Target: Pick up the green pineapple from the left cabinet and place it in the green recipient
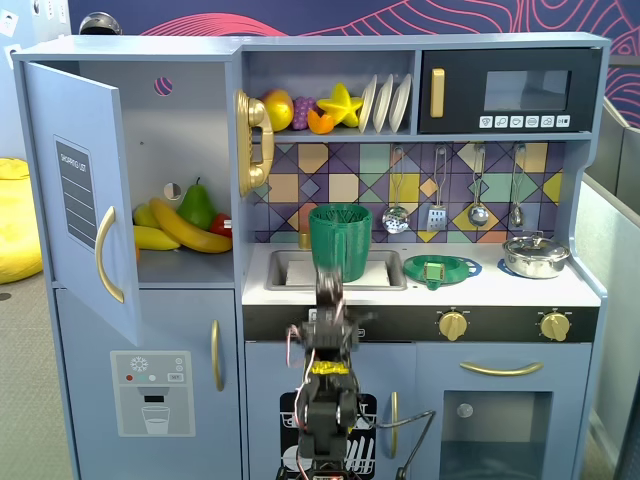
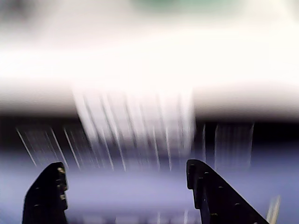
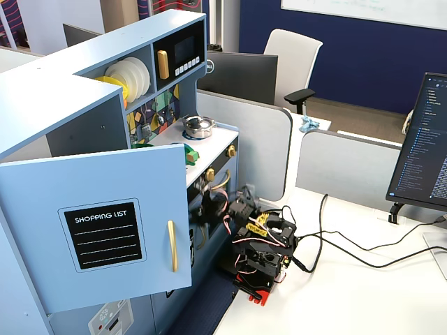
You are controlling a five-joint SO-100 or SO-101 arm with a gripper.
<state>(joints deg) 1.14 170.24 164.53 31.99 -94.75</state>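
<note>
– One question first: where is the small dark-green toy pineapple?

– Cannot tell. It cannot be picked out in any view. The tall light-blue toy cupboard [image 1: 190,110] fills the upper left of a fixed view. Its door [image 1: 75,190], bearing a gold curved handle and a grey list label, stands swung open toward the left edge. On the shelf inside lie a long yellow plastic banana [image 1: 185,228] and a smooth green pear [image 1: 197,205] standing upright behind it. Smaller pieces beside them are too indistinct to name.

– And the receiving vessel?

– The tall dark-green ribbed plastic cup [image 1: 345,230] stands upright at the centre of that frame, in the white sink [image 1: 290,270]. Its contents are not visible.

– Gripper condition?

– In the wrist view the gripper [image 2: 125,164] shows two black fingers [image 2: 49,196] rising from the lower edge, spread wide apart with nothing between them. Everything beyond them is motion-blurred. In the fixed view from the front, the blurred gripper [image 1: 328,285] overlaps the cup's lower left portion and the sink's front rim.

– Surroundings?

– The flat green colander-like dish [image 1: 440,268] lies on the counter right of the sink, with a silver lidded pot [image 1: 535,255] further right. The black toy microwave [image 1: 510,92] occupies the upper right. In the side fixed view the black arm [image 3: 258,237] sits on a white table, just beside the kitchen front.
</note>
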